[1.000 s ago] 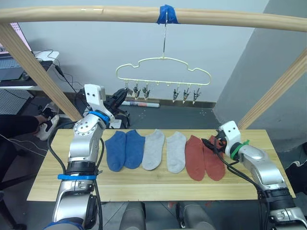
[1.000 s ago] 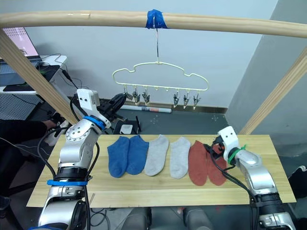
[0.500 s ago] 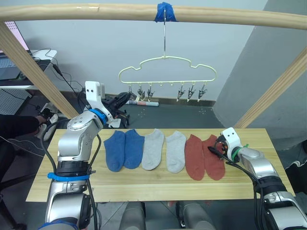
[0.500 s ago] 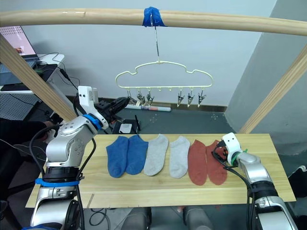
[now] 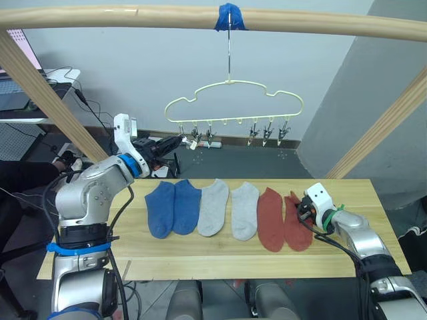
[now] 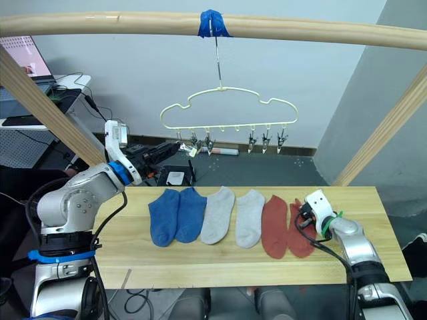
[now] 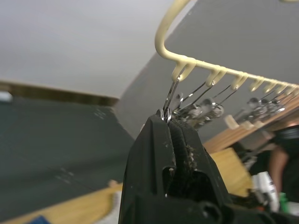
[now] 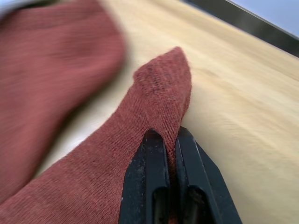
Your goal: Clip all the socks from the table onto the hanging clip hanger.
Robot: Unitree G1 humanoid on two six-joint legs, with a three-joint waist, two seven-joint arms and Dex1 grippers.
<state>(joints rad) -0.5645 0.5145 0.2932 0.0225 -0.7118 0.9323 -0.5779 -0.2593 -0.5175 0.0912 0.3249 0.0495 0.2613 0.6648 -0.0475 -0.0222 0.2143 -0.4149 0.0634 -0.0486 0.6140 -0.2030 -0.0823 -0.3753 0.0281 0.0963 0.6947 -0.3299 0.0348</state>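
Observation:
Six socks lie in a row on the pale wood table point(image 5: 200, 252): two blue point(image 5: 172, 207), two light grey point(image 5: 227, 208), two rust red point(image 5: 270, 217). My right gripper point(image 5: 300, 212) is shut on the edge of the rightmost red sock point(image 8: 154, 93), pinching a fold of its fabric low over the table. Above hangs the pale-yellow clip hanger point(image 5: 233, 85) with its row of metal clips point(image 5: 268, 130). My left gripper point(image 7: 169, 122) is raised at the hanger's left end, shut on the leftmost clip point(image 7: 167, 100).
A thick wooden bar point(image 5: 133, 17) carries the hanger's hook under blue tape point(image 5: 229, 18); slanted wooden posts point(image 5: 47, 93) stand at both sides. A person's dark trouser leg reaches in at the far left. A desk with cables stands behind.
My right gripper has closed on the rightmost red sock. My left gripper has moved right to the hanger's left clip. The hanger has swung a little to the right.

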